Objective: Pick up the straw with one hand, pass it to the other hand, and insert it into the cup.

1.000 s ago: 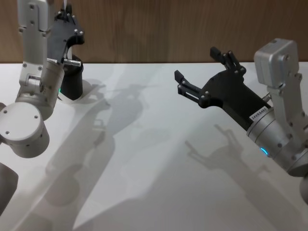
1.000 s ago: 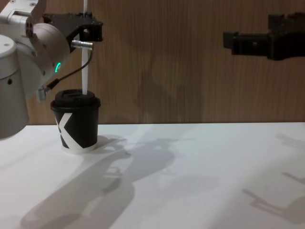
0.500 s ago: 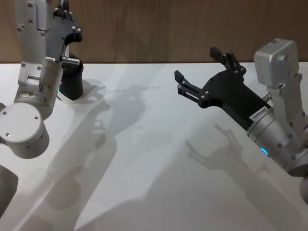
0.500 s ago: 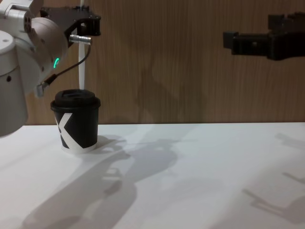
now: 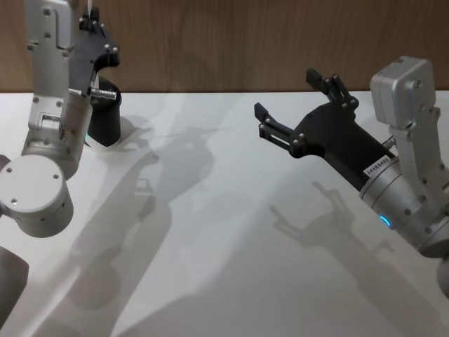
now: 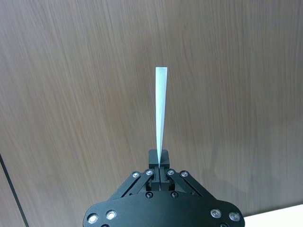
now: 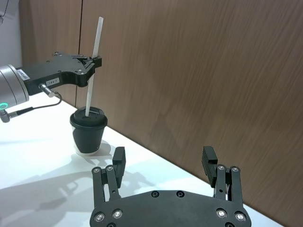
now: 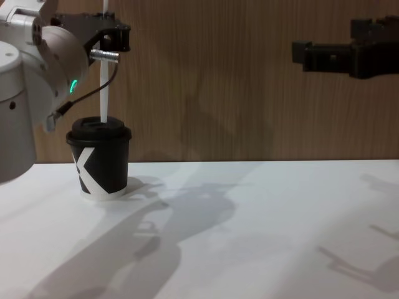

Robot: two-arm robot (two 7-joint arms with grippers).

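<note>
The white straw point(image 8: 103, 87) stands upright, and my left gripper point(image 8: 107, 34) is shut on it well above the cup point(image 8: 100, 168). The cup is black with a black lid and a white mark. It sits at the table's far left. The straw's lower end meets the lid; whether it goes into the lid I cannot tell. The right wrist view shows the same straw point(image 7: 93, 66), left gripper point(image 7: 97, 61) and cup point(image 7: 88, 135). My left wrist view shows the straw point(image 6: 161, 113) rising from the closed fingers. My right gripper point(image 5: 284, 91) hovers open at mid-right, holding nothing.
The white table point(image 5: 210, 210) stretches between the arms. A wooden wall point(image 8: 218, 81) stands close behind the cup. A dark cable point(image 8: 93, 96) loops from the left wrist beside the straw.
The left gripper has shifted the straw slightly left; it lifted off the lid half a second ago and has come back down onto it. The right arm has not moved.
</note>
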